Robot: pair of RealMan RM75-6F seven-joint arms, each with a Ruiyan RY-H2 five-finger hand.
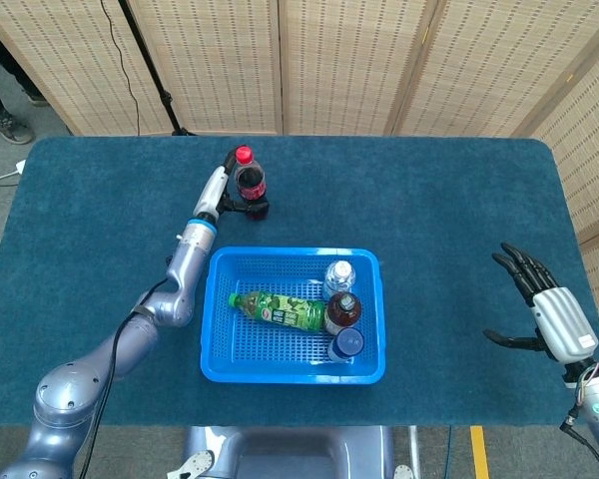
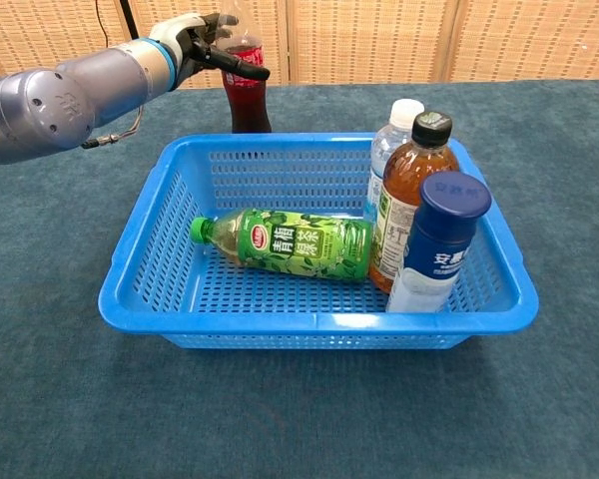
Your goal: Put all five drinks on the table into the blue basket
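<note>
A cola bottle (image 1: 250, 187) with a red cap stands upright on the table behind the blue basket (image 1: 292, 375). My left hand (image 1: 223, 192) is at the bottle's left side. In the chest view its thumb crosses the front of the cola bottle (image 2: 246, 100) while the other fingers of the left hand (image 2: 193, 38) stay spread. In the basket (image 2: 319, 321) a green tea bottle (image 2: 295, 240) lies on its side. A clear water bottle (image 2: 391, 143), a brown tea bottle (image 2: 413, 193) and a blue-capped bottle (image 2: 437, 242) stand upright. My right hand (image 1: 551, 316) hovers open at the far right.
The table (image 1: 459, 200) is covered in dark blue cloth, with woven folding screens (image 1: 339, 60) behind it. A black stand pole (image 1: 145, 60) rises at the back left. The basket sits near the table's front middle.
</note>
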